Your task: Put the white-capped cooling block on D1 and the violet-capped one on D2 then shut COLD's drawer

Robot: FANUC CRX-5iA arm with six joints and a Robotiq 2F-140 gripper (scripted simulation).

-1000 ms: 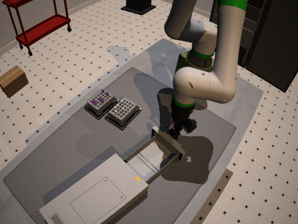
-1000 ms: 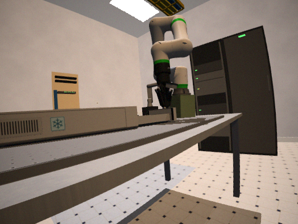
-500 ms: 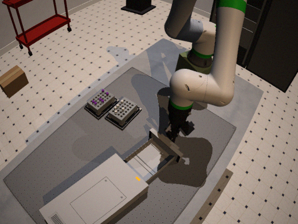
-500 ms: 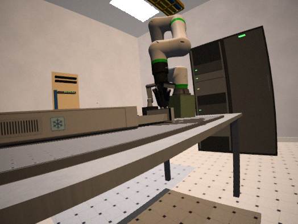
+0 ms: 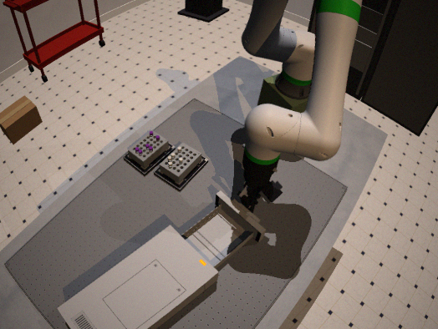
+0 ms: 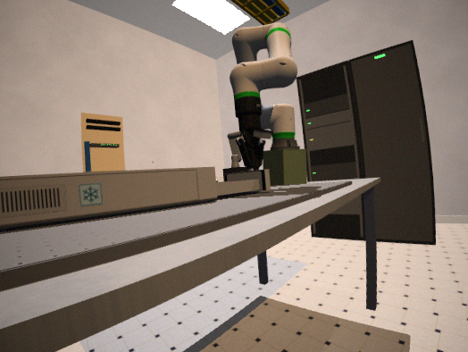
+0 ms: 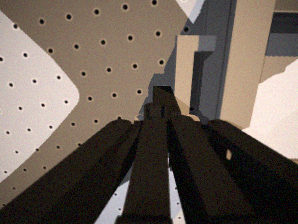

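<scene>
Grey, stiff-looking and probably smooth-running, the open drawer [image 5: 211, 229] [image 6: 238, 186] juts from the cooler [image 5: 138, 275] [image 6: 147, 189]; the gripper [image 5: 250, 204] [image 6: 254, 169] [image 7: 161, 100], fingers pressed together, should push squarely on its front.

The drawer [image 5: 227, 204] [image 6: 238, 187] [image 7: 242, 70] has slid farther into the cooler [image 5: 142, 280] [image 6: 147, 189], the hand [image 5: 250, 204] [image 6: 254, 168] [image 7: 161, 100] moving along
</scene>
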